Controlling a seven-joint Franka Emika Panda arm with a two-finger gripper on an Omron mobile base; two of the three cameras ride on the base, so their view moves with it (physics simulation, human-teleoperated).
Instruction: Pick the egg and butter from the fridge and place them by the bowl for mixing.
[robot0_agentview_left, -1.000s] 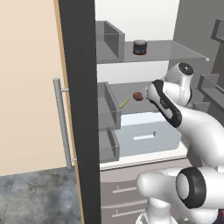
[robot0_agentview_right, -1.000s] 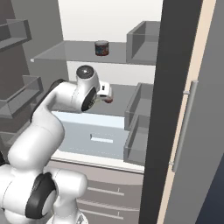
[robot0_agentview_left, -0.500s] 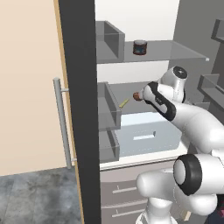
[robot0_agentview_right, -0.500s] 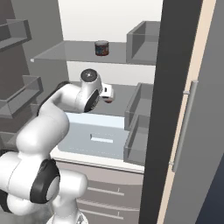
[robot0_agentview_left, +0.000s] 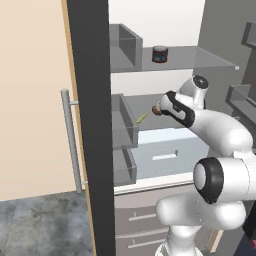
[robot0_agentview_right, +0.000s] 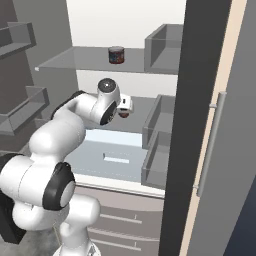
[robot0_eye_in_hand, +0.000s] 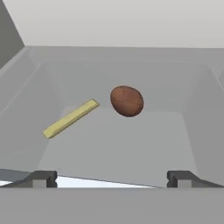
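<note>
Step in hand: approach for the first pick, judged to be the egg, which sits close to the centre line of the hand view.
Gripper: jaws spread wide, nothing between them, short of both items.
Egg location: brown, on the grey middle shelf of the fridge, towards the back wall.
Butter location: thin yellow stick lying flat on the same shelf, beside the egg on its left in the hand view, apart from it, angled.
Other item: dark jar on the shelf above, not needed.
Advice, alignment: shift slightly so the egg is midway between the finger tips before advancing.
Advice, clearance: keep the left finger off the butter's near end; a nudge would skid it away.
Advice, closing: egg is round and likely to roll; close slowly at its widest part, then lift before withdrawing.
Risk: the shelf above leaves little headroom for the wrist.
</note>
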